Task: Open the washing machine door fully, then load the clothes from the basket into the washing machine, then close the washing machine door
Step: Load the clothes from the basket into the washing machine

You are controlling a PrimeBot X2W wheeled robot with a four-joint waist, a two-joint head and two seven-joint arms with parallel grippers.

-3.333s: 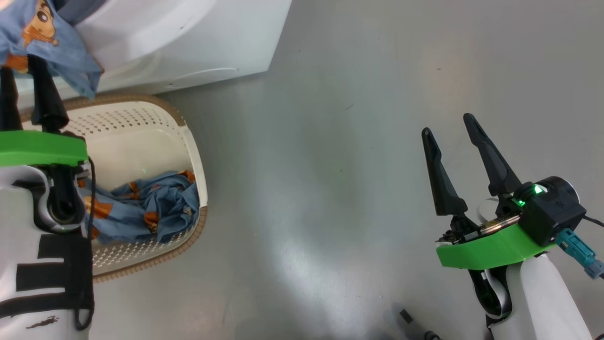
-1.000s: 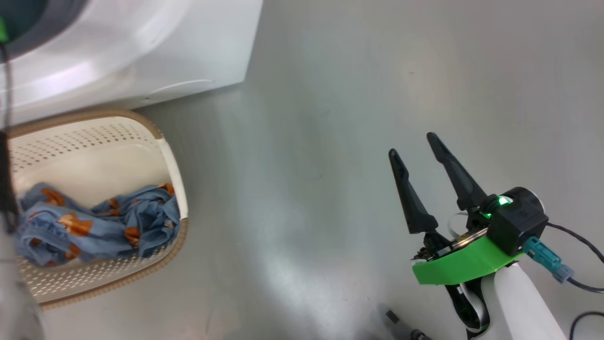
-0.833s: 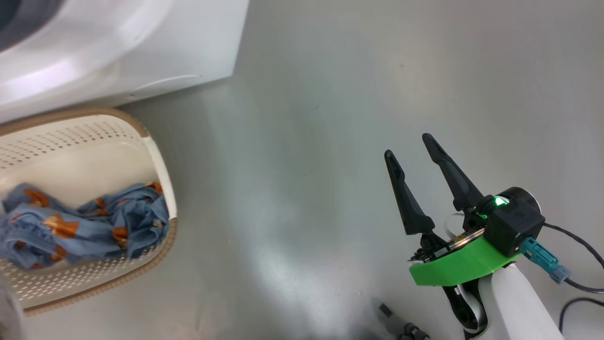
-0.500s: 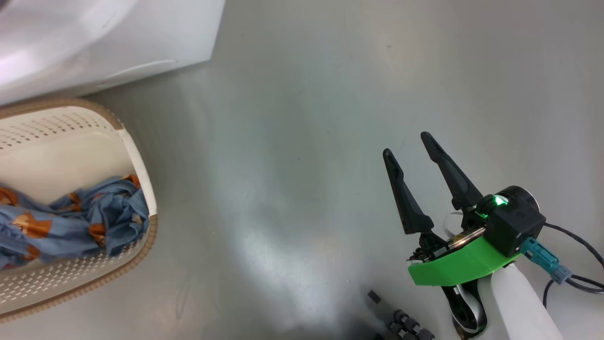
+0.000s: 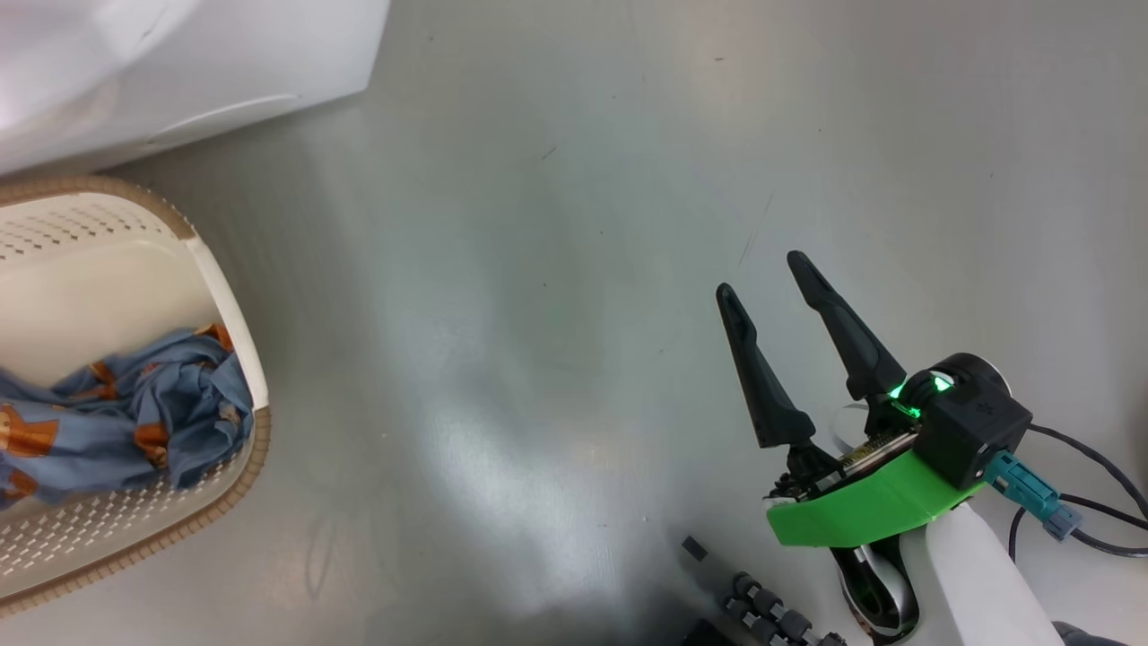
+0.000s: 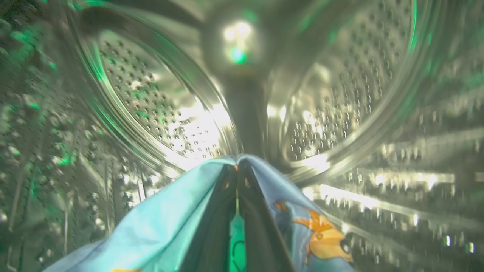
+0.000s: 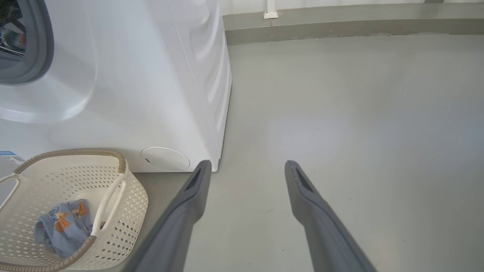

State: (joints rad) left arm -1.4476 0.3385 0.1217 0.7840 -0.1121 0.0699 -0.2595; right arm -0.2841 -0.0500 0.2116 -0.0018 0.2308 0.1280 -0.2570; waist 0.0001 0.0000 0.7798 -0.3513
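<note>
The floor point(image 5: 556, 269) is smooth, grey and glossy, with pale patches of reflected light and a few small dark marks. The washing machine point(image 7: 151, 94) stands on it. The basket point(image 7: 128, 211) sits on the floor close before the washing machine's front, near its lower corner; whether they touch is unclear. Beyond the washing machine's side, the floor meets a grey kerb point(image 7: 340, 30).

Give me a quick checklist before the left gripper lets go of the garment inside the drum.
1. Left gripper inside the drum: ok.
2. Its grip shut on the garment: ok.
3. Garment wholly past the door opening: cannot tell.
4. Right gripper open, over the floor: ok.
5. Basket emptied: not ok, clothes lie in it.
</note>
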